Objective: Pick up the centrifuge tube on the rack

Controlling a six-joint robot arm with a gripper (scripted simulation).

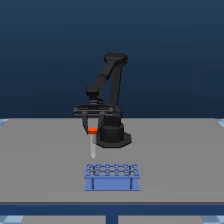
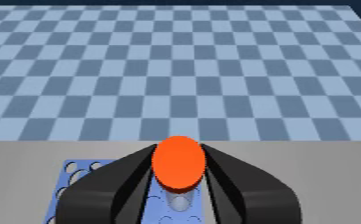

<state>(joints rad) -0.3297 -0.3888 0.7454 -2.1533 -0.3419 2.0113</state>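
Claw (image 1: 91,131) grips the centrifuge tube (image 1: 92,142) at its orange cap, holding it upright in the air; the rack (image 1: 112,177) sits below on the tabletop (image 1: 175,160).

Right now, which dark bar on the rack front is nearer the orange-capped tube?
The bar on the exterior view's left: the centrifuge tube, held above the rack, hangs almost straight over it; the other bar stands aside.

A flat grey table (image 1: 45,150) is carrying the scene. The light-blue rack (image 1: 112,177) is sitting on it near the front edge, and the arm's black round base (image 1: 113,137) is standing just behind the rack, toward the middle.
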